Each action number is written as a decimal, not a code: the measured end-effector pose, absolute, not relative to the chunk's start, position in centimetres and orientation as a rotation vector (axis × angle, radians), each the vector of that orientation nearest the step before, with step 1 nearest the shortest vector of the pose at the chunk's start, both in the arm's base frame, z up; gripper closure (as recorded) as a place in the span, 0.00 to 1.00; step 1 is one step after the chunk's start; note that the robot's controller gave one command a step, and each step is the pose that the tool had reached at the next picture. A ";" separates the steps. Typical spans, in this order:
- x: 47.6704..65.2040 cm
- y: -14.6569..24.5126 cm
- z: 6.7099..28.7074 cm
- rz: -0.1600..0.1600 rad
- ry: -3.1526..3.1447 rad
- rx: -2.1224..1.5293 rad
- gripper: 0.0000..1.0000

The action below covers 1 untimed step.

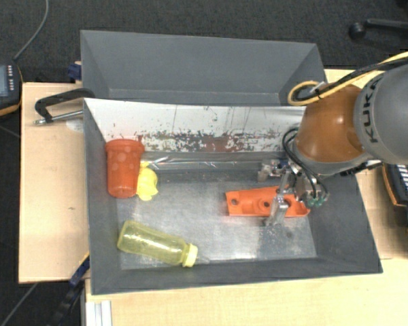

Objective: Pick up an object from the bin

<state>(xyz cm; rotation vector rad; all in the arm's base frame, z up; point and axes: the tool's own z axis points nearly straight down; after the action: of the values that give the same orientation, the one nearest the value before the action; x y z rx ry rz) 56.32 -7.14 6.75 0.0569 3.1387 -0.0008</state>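
1. I'm seeing the end effector (280,206) hovering at the right end of the flat orange block (251,202), right-centre in the grey bin (211,235); can't tell its opening.
2. Bin's sitting on a pale worktop (51,182), dark carpet (190,5) beyond.

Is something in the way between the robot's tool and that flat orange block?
Nothing visible is. The tool sits right over the right end of the orange block; the orange cup, yellow lump and yellowish bottle lie away at the left of the bin.
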 end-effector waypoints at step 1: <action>55.9 -4.9 7.1 0.004 3.124 0.307 0.00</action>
<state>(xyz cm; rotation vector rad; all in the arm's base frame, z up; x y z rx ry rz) 55.92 -4.89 7.11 0.3070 3.1237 0.0039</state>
